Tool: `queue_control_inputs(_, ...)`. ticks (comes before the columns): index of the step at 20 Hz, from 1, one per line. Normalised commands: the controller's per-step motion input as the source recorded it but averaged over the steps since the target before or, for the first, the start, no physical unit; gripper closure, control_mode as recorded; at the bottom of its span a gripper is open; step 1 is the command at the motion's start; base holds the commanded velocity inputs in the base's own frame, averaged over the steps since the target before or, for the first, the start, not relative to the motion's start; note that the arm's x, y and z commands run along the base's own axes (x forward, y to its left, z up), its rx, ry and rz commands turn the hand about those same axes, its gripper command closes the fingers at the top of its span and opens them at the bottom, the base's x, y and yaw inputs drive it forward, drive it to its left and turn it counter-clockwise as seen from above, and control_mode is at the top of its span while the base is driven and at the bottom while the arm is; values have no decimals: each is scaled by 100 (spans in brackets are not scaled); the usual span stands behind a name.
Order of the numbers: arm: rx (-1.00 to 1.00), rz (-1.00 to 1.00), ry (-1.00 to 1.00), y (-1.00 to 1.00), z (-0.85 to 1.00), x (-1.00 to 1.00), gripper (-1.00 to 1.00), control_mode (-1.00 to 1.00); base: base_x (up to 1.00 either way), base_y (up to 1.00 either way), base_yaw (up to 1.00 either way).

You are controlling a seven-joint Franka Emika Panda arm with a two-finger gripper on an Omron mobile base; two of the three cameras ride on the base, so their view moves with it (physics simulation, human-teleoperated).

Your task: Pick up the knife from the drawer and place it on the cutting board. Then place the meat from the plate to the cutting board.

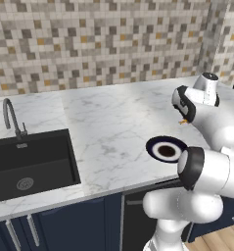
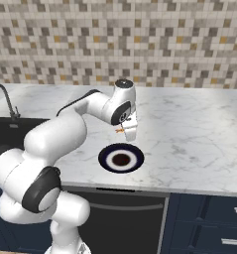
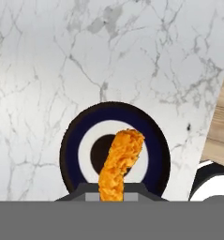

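Meat [image 3: 120, 164] hangs pinched between the gripper [image 3: 112, 194] fingers above the plate [image 3: 71, 159]; carrying it to the cutting board is left, judging from this.

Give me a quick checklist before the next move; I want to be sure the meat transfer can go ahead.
1. Meat held by the gripper: ok, fingers shut on it.
2. Meat lifted clear of the plate: ok, it hangs above the plate.
3. Plate steady on the counter: ok, flat near the front edge.
4. Cutting board located: cannot tell.
5. Knife already on the board: cannot tell.
6. Counter around the plate free of obstacles: ok.
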Motion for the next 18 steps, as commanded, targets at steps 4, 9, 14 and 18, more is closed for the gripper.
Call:
queue_control_inputs(4,0,0,-4,0,-3,-30,100,-100,0,0,0)
queue_control_inputs(9,0,0,-1,2,-3,-14,100,100,-62,22,0)
queue_control_inputs(14,0,0,0,0,0,0,100,100,-64,48,6)
queue_control_inputs(18,0,0,0,0,0,0,100,100,-41,85,14)
